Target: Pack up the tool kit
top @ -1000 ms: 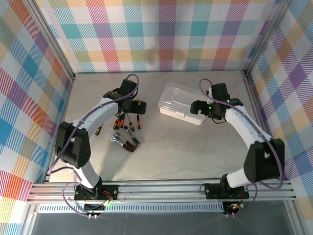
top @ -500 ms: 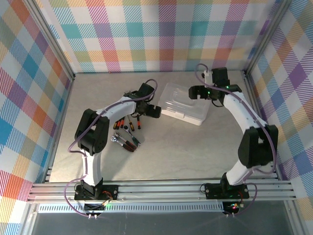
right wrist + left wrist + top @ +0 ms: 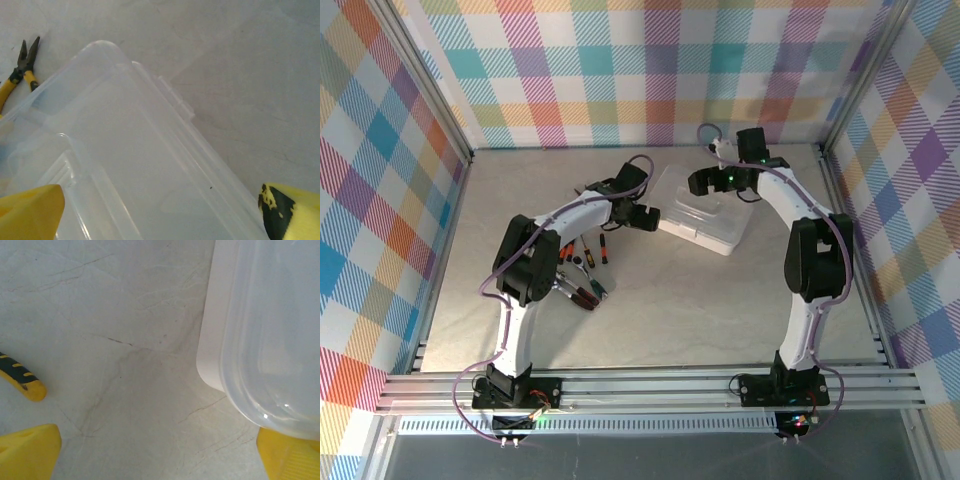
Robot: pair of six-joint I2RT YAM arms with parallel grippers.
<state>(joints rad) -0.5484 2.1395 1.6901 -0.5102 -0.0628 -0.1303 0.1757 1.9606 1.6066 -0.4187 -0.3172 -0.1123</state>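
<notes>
Tools with red-and-black and yellow handles are seen in a small heap on the pale grey stone-look table, at the left. Some are partly hidden by the left arm, but from above screwdrivers and pliers can be told apart. The translucent whitish rectangular plastic case is laid flat at the far middle of the table, and its lid looks shut.

The left claw is held wide just beside the case's left end, with nothing gripped. In the left wrist view its yellow finger pads are cut off at the bottom edge. A yellow-and-black handle end is cut off at the left.

The right claw is held wide over the far side of the case, with nothing gripped. In the right wrist view the case is cut off by the edges. Small yellow-handled pliers are seen past its corner, partly hidden. Black marks on one pad cannot be read.
</notes>
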